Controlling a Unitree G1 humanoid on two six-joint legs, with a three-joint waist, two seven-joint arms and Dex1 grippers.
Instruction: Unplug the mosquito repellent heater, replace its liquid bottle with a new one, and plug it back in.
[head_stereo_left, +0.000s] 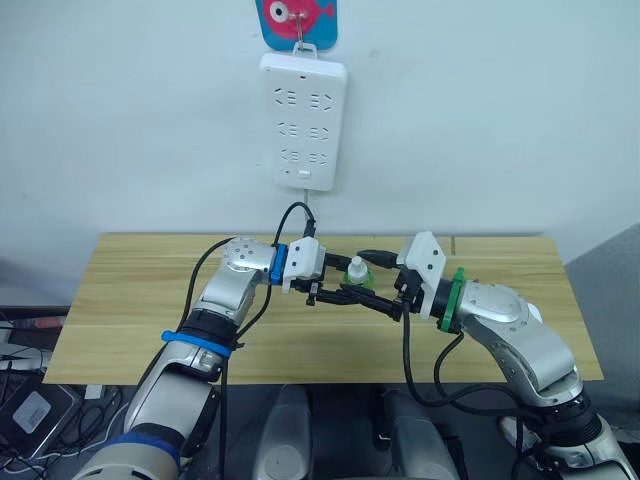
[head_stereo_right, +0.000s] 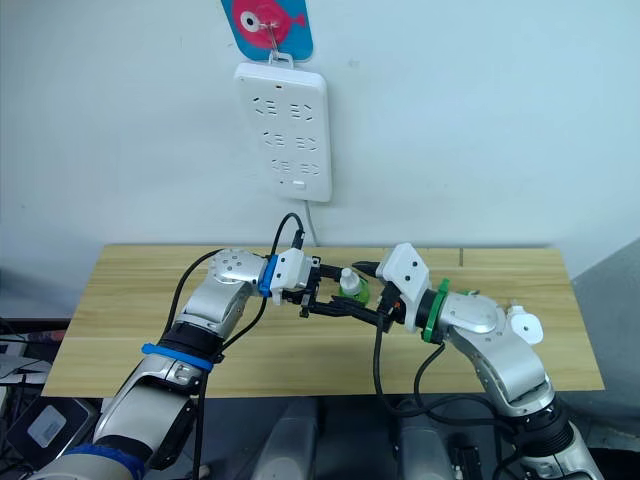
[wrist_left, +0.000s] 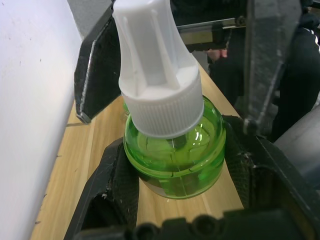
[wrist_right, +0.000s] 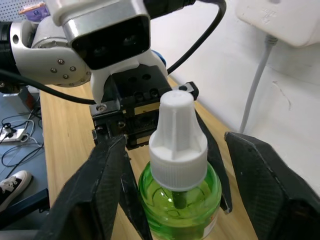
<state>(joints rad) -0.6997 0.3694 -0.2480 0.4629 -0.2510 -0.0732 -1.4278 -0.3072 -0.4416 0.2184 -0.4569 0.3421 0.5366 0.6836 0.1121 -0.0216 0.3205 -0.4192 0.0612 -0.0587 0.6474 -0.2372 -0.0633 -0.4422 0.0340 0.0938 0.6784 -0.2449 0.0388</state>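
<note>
Where wrist views meet, both jaws flank the green bottle (wrist_left: 174, 150).

No text, brand or number can be read anywhere. The card (head_stereo_left: 298, 20) above the power strip (head_stereo_left: 302, 120) carries only a fish drawing; the bottle (wrist_left: 175, 150) bears no legible label.

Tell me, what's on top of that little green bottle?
A ribbed white cap tops the green bottle, held by the left tool. Green liquid shows through the glass; the cap hides the neck.
</note>
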